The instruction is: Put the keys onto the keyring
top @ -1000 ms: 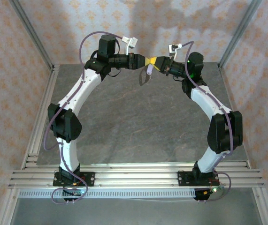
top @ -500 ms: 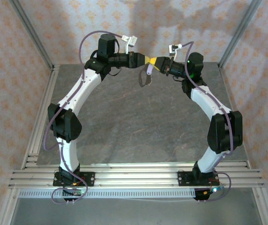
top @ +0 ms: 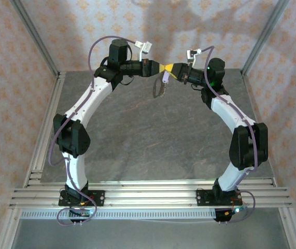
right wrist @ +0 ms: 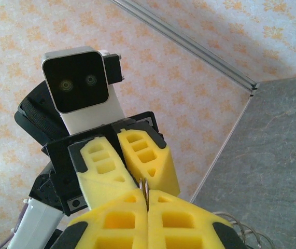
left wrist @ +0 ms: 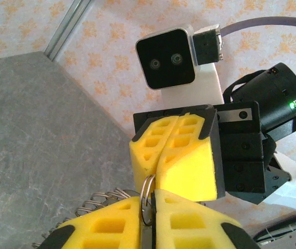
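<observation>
At the near edge, a ribbed aluminium rail (top: 148, 194) carries the bases of the two white-and-black arms. Beyond it the grey, stone-patterned table top (top: 148, 140) lies bare under them. The left arm (top: 88, 101) and the right arm (top: 230, 111) rise and curve inward, and their tips meet high over the far part of the table.

The left gripper (top: 163, 68), with yellow foam pads, and the right gripper (top: 171, 70), padded the same way, face each other tip to tip. The thin tan-brown oval keyring (top: 159, 89) hangs just below that meeting point, clear of the table, with its fringed side to the right.

In the left wrist view the left gripper's pads are pressed almost together, with the ring's wire pinched in the narrow slit between them. The ring's upper arc runs into the seam of the right gripper's pads, which are pressed fully together on it. The fringe of small dull pieces (left wrist: 103, 197) sticks out beside the left pads. The right wrist view shows the same wire caught at the tips of both pairs of pads.

A small pale lilac key (top: 165, 78) hangs just under the pads, beside the top of the ring. It is too small to tell whether it is threaded on.

Behind everything stands the wall of orange-flowered wallpaper (top: 199, 26).
</observation>
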Motion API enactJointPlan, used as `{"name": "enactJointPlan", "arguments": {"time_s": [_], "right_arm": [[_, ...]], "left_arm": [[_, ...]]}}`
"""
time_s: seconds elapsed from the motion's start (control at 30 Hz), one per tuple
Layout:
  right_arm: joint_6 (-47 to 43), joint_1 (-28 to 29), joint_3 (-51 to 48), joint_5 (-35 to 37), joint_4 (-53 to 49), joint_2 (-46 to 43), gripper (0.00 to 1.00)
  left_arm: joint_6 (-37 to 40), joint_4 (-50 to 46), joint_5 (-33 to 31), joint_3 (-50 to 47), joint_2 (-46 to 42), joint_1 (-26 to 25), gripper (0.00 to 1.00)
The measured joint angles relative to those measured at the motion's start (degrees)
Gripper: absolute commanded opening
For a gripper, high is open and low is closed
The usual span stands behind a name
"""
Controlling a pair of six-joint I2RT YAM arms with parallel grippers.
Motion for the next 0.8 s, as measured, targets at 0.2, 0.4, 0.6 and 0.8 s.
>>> {"name": "enactJointPlan", "arguments": {"time_s": [0.2,0.4,0.6,0.8], "right_arm": [[-0.2,-0.1,-0.6,0.0,0.1,-0.1,0.04],[-0.7,-0.4,-4.3,1.8,-0.3,-2.3,0.27],[-0.7,-0.7,-9.7,4.3,1.0,-6.6,0.29],[0.8,-0.6,-13.2,5.9,5.5,-8.2,0.3]], "left_arm": [[-0.4,0.5,-0.2,-0.4,0.0,0.0,0.0],[-3.4,5.5,-3.0,-6.3,-1.4,-0.8,0.0],[-8.7,13.2,-7.0,-13.6,-5.2,-1.6,0.0],[-12.3,18.3,-8.9,-14.7,-6.7,-1.4,0.0]]}}
